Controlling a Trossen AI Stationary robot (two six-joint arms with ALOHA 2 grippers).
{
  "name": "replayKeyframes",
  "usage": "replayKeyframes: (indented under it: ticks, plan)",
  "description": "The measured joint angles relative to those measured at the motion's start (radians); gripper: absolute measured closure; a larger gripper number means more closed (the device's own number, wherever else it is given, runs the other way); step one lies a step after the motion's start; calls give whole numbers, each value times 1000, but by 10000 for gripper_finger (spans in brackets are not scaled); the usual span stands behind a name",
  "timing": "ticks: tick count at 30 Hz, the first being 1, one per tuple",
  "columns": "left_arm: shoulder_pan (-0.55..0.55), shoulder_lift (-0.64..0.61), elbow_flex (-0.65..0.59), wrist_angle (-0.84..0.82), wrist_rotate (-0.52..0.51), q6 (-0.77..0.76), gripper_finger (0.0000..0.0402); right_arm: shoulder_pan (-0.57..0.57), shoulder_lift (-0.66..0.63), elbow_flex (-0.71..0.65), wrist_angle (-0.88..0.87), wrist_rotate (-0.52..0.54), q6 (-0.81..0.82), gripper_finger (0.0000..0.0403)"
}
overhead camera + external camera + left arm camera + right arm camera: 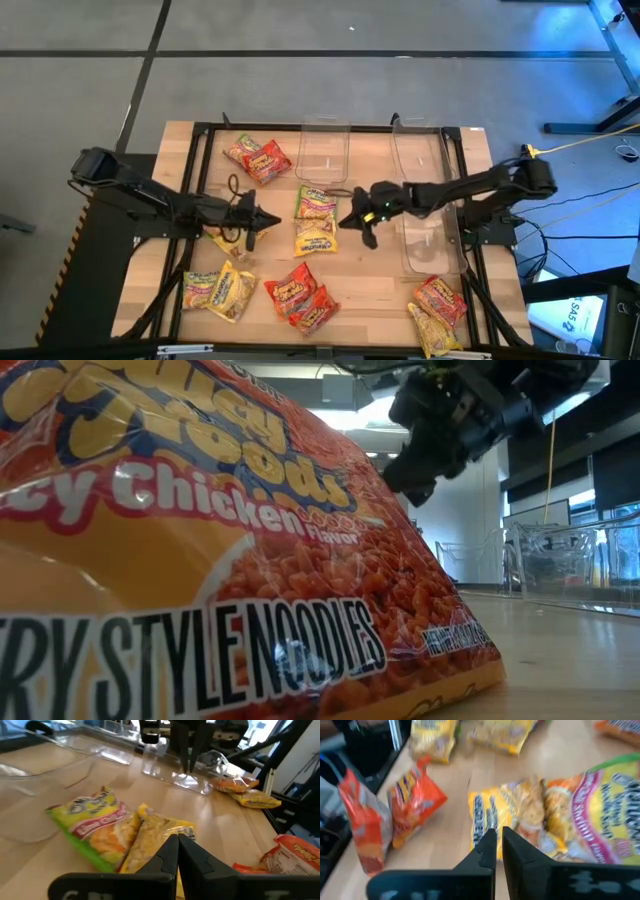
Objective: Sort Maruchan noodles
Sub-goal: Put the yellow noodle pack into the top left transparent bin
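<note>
Yellow and green Maruchan noodles (315, 222) lie mid tabletop (380, 290), more scattered round. Left end effector (262, 219) at their 9 o'clock, right end effector (352, 219) at 3 o'clock, both pinched shut, empty. Tip: open wide, drop square over one pkt, grip edge.

Even bright overhead light, soft shadows, right wrist view motion-blurred, low view's background bright.

The high view looks straight down on the whole table (390, 290). The low view sits at tabletop level, right against a red-orange packet (200, 560). Both wrist views look at a low slant across the table at the same middle packets.
</note>
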Motion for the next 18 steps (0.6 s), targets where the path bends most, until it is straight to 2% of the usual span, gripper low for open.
replayKeyframes:
  ticks: [2, 7, 10, 13, 18]
  plan:
    - [-14, 56, 49, -34, 6, 0, 399, 13, 31, 0, -8, 28, 8, 395]
    - [-48, 190, 158, -135, 37, -6, 399, 25, 99, 0, -4, 11, 114, 394]
    - [-62, 264, 206, -182, 37, -27, 399, 24, 134, 0, 2, 11, 199, 376]
    - [-68, 333, 243, -221, 36, -27, 399, 24, 171, 0, 23, 29, 244, 330]
    - [-58, 457, 267, -224, 26, -27, 399, 24, 240, 0, 107, 15, 307, 228]
